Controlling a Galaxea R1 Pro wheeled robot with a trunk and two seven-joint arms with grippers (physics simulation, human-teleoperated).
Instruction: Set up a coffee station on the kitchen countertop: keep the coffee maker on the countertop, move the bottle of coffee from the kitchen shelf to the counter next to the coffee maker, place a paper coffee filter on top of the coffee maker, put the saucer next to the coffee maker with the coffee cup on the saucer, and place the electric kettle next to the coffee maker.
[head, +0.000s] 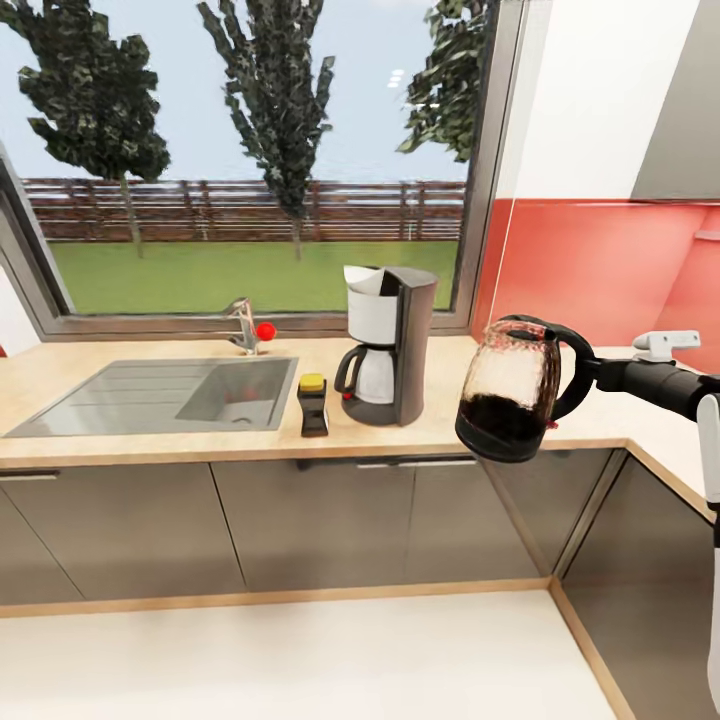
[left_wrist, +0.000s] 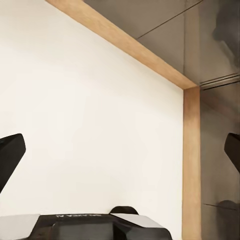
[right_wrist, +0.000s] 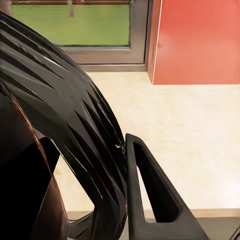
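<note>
Just past the kitchen countertop (head: 430, 428) edge, right jaws hold the electric kettle (head: 508, 390); left jaws wide.

No lettering can be read; a tiny mark on the left wrist housing (left_wrist: 75, 220) is illegible.

Bright even daylight, soft shadows, slight blur.

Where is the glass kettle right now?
In the head view the kettle hangs by its handle from the right gripper, off the countertop, to the right of the coffee maker.
</note>
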